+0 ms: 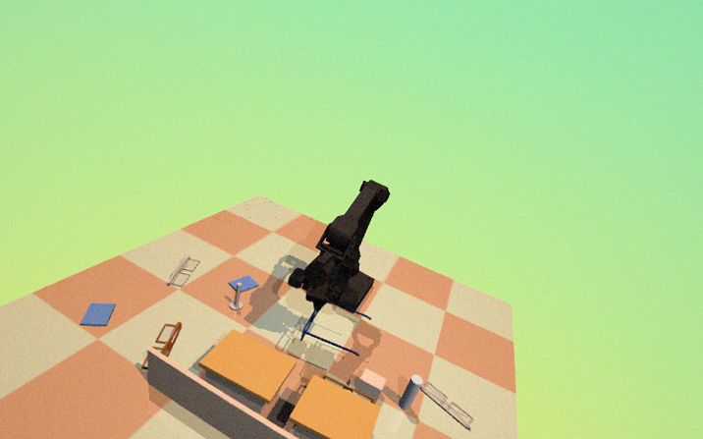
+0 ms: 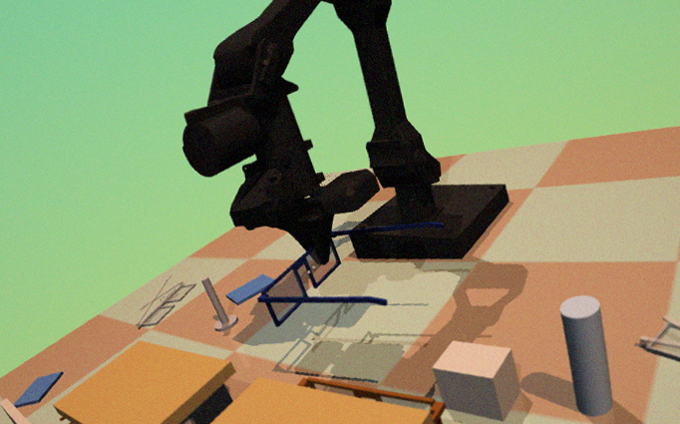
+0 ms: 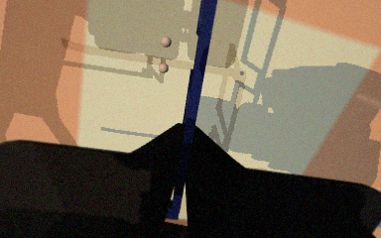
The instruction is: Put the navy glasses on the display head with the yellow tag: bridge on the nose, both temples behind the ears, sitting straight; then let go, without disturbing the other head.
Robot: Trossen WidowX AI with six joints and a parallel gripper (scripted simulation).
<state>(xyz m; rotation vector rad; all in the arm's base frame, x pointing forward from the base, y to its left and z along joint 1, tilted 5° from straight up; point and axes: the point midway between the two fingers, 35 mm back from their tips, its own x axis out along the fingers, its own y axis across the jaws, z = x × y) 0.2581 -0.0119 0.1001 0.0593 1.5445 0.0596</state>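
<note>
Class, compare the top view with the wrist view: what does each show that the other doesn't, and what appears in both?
Only the top view: two orange boards, a grey cylinder, a pale cube and the long grey wall.

Only the wrist view: two small round pinkish beads beside the navy frame.

Both: the navy glasses, the checkered surface and shadows on it.
</note>
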